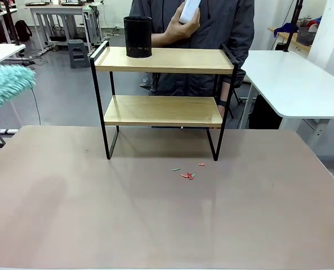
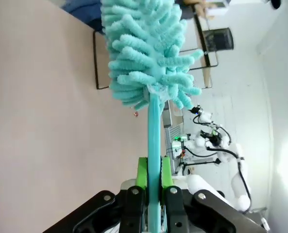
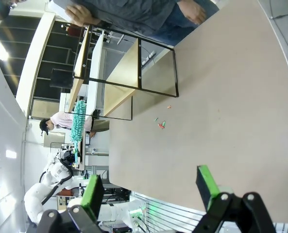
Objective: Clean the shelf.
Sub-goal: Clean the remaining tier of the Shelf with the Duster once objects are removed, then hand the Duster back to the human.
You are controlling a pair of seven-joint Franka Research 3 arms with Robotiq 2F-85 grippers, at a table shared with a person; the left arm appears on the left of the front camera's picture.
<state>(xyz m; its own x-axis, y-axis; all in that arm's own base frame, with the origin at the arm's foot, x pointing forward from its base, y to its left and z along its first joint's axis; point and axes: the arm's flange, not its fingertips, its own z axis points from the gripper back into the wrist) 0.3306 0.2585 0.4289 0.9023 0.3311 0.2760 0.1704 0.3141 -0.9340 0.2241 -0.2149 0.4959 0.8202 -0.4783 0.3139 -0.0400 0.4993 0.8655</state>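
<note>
We find the shelf (image 1: 172, 60) standing upright at the middle of the table's (image 1: 71, 214) far edge, its long axis running parallel to that edge and both boards level. A black mesh cup (image 1: 138, 36) stands at the left end of the top board; the lower board is bare. Behind the shelf, a person's hand (image 1: 181, 29) holds a white object (image 1: 190, 10) above the top board. The left gripper (image 2: 154, 172) is clamped on the handle of a teal microfibre duster (image 1: 6, 84), whose head hangs off the table's left edge at about the height of the two boards. From that claw the shelf lies ahead and to the robot's right, its left end rail nearest. The right gripper (image 3: 150, 187) stands wide open and holds nothing, above the table's right side. Small red and green scraps (image 1: 188, 175) lie on the table just in front of the shelf. We judge that the left arm, carrying the tool, is placed to sweep lengthwise along the boards.
</note>
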